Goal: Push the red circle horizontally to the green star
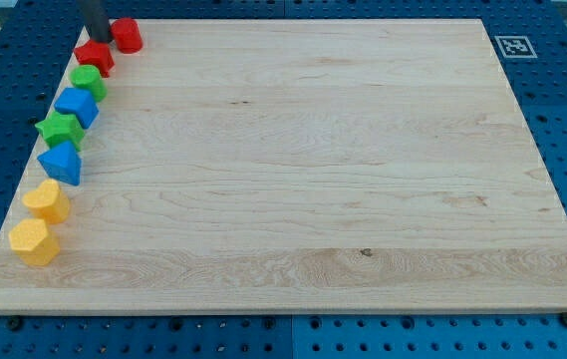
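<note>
A pale wooden table (303, 160) lies on blue pegboard, blocks lined along the view's left edge. My tip (100, 39), a bare rod with no hand to open or hold anything, touches the red circle (127, 35) on its left. The short glossy cylinder looks light, rigid, likely to slide; push its curved side. The green star (60, 128) sits well below.

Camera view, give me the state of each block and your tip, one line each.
My tip: touching red circle's left side.
Red circle: upright, top of column.
Red star: flat.
Green circle: flat.
Blue cube: flat.
Green star: flat.
Blue triangle: flat.
Yellow blocks: flat, untouched.
</note>
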Tool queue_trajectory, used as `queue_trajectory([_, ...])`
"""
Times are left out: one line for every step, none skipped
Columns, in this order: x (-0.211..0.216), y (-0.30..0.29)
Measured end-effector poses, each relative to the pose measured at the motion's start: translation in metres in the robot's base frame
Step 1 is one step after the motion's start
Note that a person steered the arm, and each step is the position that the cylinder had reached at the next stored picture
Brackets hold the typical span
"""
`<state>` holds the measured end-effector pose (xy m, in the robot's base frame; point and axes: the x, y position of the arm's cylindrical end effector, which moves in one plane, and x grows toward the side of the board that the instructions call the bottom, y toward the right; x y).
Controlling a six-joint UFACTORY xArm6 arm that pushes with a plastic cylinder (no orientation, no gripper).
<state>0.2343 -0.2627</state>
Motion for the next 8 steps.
queue_trajectory([0.0,0.019])
queue_trajectory([-0.002,0.038])
queue_trajectory([-0.009,0.046])
queue_trajectory([-0.012,0.04])
queue_trajectory([-0.014,0.055])
queue_trajectory([-0.015,0.081])
queue_trajectory([-0.015,0.093])
queue_trajectory([-0.014,0.094])
